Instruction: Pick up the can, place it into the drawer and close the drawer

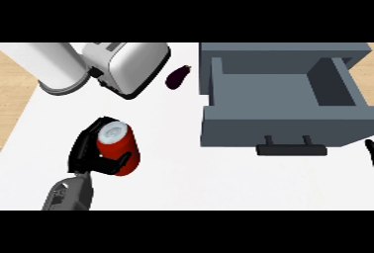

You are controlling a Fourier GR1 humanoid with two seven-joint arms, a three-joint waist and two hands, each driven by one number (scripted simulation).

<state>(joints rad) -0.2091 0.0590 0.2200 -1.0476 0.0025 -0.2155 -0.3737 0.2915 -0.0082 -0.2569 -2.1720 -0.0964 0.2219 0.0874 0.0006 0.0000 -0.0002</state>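
Your left hand (91,150) is curled around the upright can (116,146); the open drawer (281,86) lies to its right and farther out. Your right hand (369,148) barely shows; its fingers cannot be judged.

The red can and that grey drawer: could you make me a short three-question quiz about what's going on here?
1. True or false: the drawer stands open.
2. Which hand is curled round the can? A) left hand B) right hand
3. Fill in: the dark thing between the toaster and the drawer is an ______.

Key: 1 true; 2 A, the right hand only shows at the view's right edge; 3 eggplant.
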